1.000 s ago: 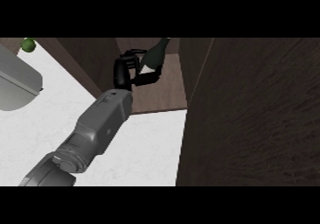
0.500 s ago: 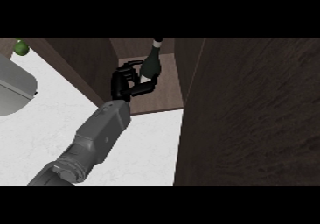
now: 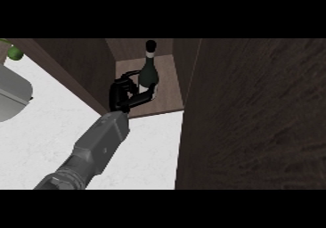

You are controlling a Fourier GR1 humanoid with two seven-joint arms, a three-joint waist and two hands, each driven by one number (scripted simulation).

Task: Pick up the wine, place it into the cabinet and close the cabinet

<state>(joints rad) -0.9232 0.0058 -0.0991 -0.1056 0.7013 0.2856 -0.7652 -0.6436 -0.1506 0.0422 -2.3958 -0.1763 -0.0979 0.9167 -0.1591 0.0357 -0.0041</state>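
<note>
Your left hand (image 3: 128, 94) grasps the wine (image 3: 148, 71) upright inside the cabinet (image 3: 167, 95); lower it squarely onto the shelf before releasing.

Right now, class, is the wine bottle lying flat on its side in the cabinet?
No, the wine bottle stands upright inside the cabinet, neck up, in the hand's grasp.

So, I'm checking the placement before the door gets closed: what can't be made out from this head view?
- Whether the wine bottle rests on the cabinet floor: the left hand, its fingers curled round the bottle, hides its base.
- The right hand: in no view.
- The cabinet door's handle and lower end: cut off by the frame's edge.
- The grey object at left: cut off by the left edge.
</note>
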